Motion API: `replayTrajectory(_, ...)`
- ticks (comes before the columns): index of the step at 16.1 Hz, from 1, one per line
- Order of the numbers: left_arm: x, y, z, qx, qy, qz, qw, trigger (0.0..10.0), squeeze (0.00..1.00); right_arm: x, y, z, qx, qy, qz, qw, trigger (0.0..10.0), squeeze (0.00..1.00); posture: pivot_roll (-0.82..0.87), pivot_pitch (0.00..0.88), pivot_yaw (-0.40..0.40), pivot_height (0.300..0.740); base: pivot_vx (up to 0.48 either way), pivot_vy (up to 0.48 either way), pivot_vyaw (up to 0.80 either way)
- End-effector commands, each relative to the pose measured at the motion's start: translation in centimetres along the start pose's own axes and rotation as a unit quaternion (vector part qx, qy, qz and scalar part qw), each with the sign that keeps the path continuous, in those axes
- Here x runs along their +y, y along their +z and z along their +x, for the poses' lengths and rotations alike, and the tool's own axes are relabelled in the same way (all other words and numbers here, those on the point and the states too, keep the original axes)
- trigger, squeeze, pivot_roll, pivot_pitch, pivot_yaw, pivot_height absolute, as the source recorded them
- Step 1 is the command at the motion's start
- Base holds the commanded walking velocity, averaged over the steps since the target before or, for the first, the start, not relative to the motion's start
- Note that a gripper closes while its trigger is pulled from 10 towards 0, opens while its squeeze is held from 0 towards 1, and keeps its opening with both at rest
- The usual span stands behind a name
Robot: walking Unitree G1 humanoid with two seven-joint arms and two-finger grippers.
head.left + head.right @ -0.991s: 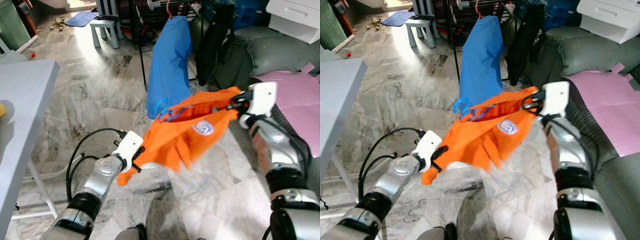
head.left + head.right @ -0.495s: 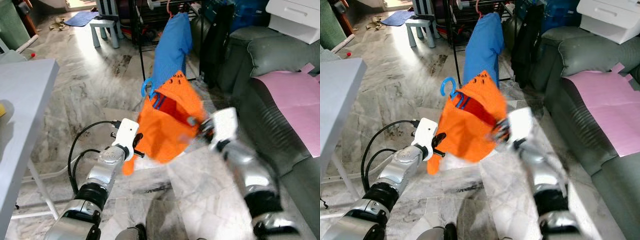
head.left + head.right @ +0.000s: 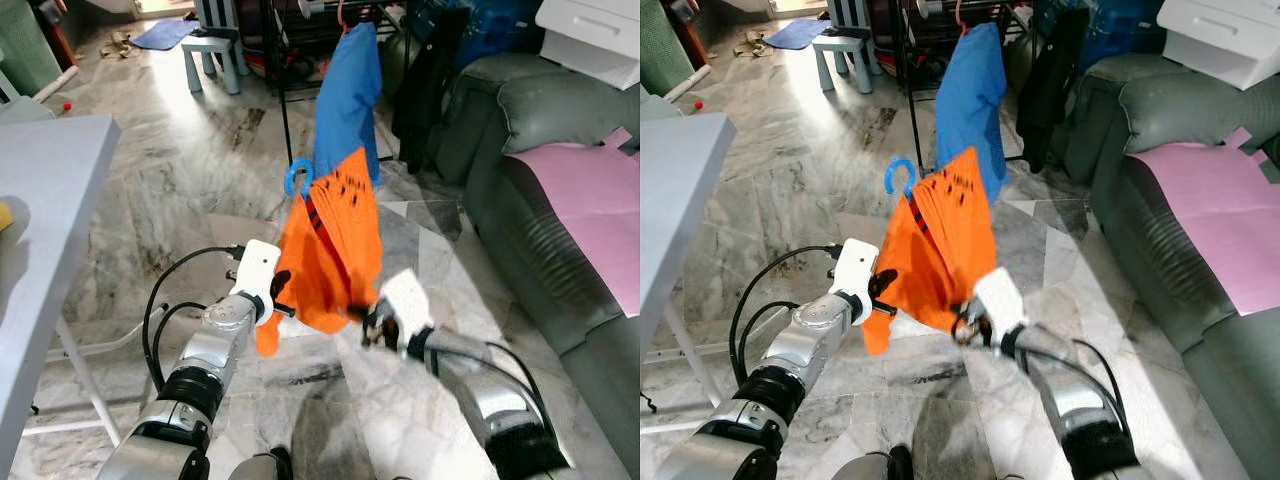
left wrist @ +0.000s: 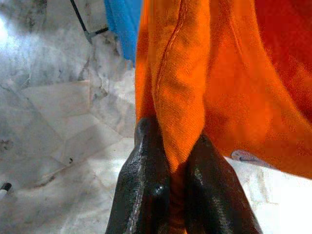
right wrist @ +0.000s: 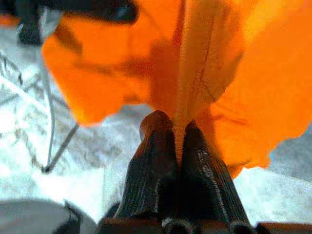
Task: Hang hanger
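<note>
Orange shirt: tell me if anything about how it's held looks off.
The orange shirt hangs askew: its blue hanger hook pokes up at the top, tilted and free of the rack, while both grippers pinch the cloth low down. The left gripper and the right gripper have their jaws shut on folds near the hem, not on the hanger.

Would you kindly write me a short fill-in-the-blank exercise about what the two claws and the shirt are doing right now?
1. Both claws pinch an ____ shirt.
2. The hanger hook poking from the shirt's top is ____.
3. The left claw is ____ on the fabric.
4. Behind it, on the rack, hangs a ____ garment.

Missing words: orange; blue; shut; blue
</note>
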State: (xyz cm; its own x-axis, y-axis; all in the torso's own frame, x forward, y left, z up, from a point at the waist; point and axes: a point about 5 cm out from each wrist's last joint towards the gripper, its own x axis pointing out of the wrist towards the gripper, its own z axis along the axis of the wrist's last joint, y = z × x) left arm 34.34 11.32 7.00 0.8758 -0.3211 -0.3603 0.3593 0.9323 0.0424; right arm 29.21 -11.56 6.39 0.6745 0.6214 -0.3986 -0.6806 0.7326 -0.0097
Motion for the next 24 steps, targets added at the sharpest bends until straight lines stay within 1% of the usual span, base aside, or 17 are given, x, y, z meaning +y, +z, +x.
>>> replayTrajectory(1,0.6,1.8,0.1,-0.032,0.011,-0.007,0.999,10.0,0.00,0.5,-0.6,-0.3,0.019,0.021,-0.024,0.999,10.0,0.46,-0.07,0.107,0.017,0.740,0.000,0.000,0.00)
replayTrajectory(2,0.7,1.8,0.1,-0.032,0.012,-0.010,0.999,10.0,0.00,0.7,-1.8,-0.8,0.055,0.040,-0.070,0.995,10.0,1.00,-0.07,0.107,0.017,0.740,0.000,0.000,0.00)
replayTrajectory(3,0.7,1.8,0.1,-0.032,0.012,-0.010,0.999,10.0,0.00,0.9,-2.2,-1.1,0.065,0.053,-0.083,0.993,10.0,1.00,-0.07,0.107,0.017,0.740,0.000,0.000,0.00)
replayTrajectory(5,0.8,1.8,0.1,-0.031,0.013,-0.009,0.999,10.0,0.00,1.3,-2.2,-2.1,0.062,0.102,-0.100,0.988,10.0,1.00,-0.08,0.109,0.019,0.740,0.000,0.000,0.00)
replayTrajectory(7,1.0,1.8,0.2,-0.029,0.015,-0.008,0.999,10.0,0.00,1.5,-2.2,-3.2,0.072,0.137,-0.118,0.981,10.0,1.00,-0.08,0.109,0.020,0.740,0.000,0.000,0.00)
replayTrajectory(8,1.1,1.8,0.2,-0.030,0.015,-0.008,0.999,10.0,0.00,1.5,-2.2,-3.6,0.074,0.148,-0.135,0.977,10.0,1.00,-0.08,0.110,0.020,0.740,0.000,0.000,0.00)
replayTrajectory(10,1.0,2.0,0.2,-0.037,0.005,-0.003,0.999,10.0,0.00,1.1,-1.9,-3.8,0.071,0.142,-0.143,0.977,10.0,1.00,-0.09,0.110,0.019,0.740,0.000,0.000,0.00)
replayTrajectory(11,0.8,2.4,0.0,-0.049,-0.027,0.042,0.998,10.0,0.00,0.3,-1.3,-4.0,0.063,0.125,-0.158,0.977,10.0,1.00,-0.09,0.112,0.017,0.740,0.000,0.000,0.00)
replayTrajectory(12,0.7,2.4,-0.2,-0.054,-0.062,0.099,0.992,10.0,0.00,-0.6,-0.5,-4.1,0.045,0.101,-0.173,0.979,10.0,1.00,-0.09,0.112,0.017,0.740,0.000,0.000,0.00)
replayTrajectory(14,0.9,2.4,-0.6,-0.058,-0.092,0.142,0.984,10.0,0.00,-1.2,0.3,-4.2,0.022,0.084,-0.170,0.982,10.0,1.00,-0.09,0.113,0.017,0.740,0.000,0.000,0.00)
replayTrajectory(15,1.3,1.9,-1.2,-0.052,-0.131,0.180,0.974,10.0,0.00,-1.9,0.9,-4.6,0.012,0.065,-0.188,0.980,10.0,1.00,-0.09,0.115,0.016,0.740,0.000,0.000,0.00)
replayTrajectory(16,1.5,1.1,-1.6,-0.034,-0.150,0.218,0.964,10.0,0.00,-2.7,1.3,-5.2,0.019,0.051,-0.221,0.974,10.0,1.00,-0.08,0.116,0.017,0.740,0.000,0.000,0.00)
replayTrajectory(18,0.6,-0.2,-2.2,-0.023,-0.215,0.266,0.939,10.0,0.00,-4.1,2.2,-6.2,0.023,0.038,-0.250,0.967,10.0,1.00,-0.09,0.115,0.021,0.740,0.000,0.000,0.00)
replayTrajectory(19,0.4,-0.5,-2.4,-0.020,-0.229,0.270,0.935,10.0,0.00,-4.6,2.6,-6.6,0.021,0.030,-0.256,0.966,10.0,1.00,-0.09,0.115,0.022,0.740,0.000,0.000,0.00)
replayTrajectory(21,0.5,-1.3,-2.7,-0.006,-0.250,0.297,0.921,10.0,0.00,-6.5,3.8,-8.2,0.021,0.000,-0.280,0.960,10.0,1.00,-0.10,0.115,0.023,0.740,0.000,0.000,0.00)
replayTrajectory(23,0.5,-1.5,-3.0,-0.006,-0.261,0.298,0.918,10.0,0.00,-7.2,4.3,-9.0,0.018,-0.011,-0.286,0.958,10.0,1.00,-0.10,0.116,0.023,0.740,0.000,0.000,0.00)
replayTrajectory(24,0.5,-1.6,-3.2,-0.007,-0.269,0.310,0.912,10.0,0.00,-7.8,4.6,-9.6,0.020,-0.016,-0.284,0.958,10.0,1.00,-0.10,0.117,0.023,0.740,0.000,0.000,0.00)
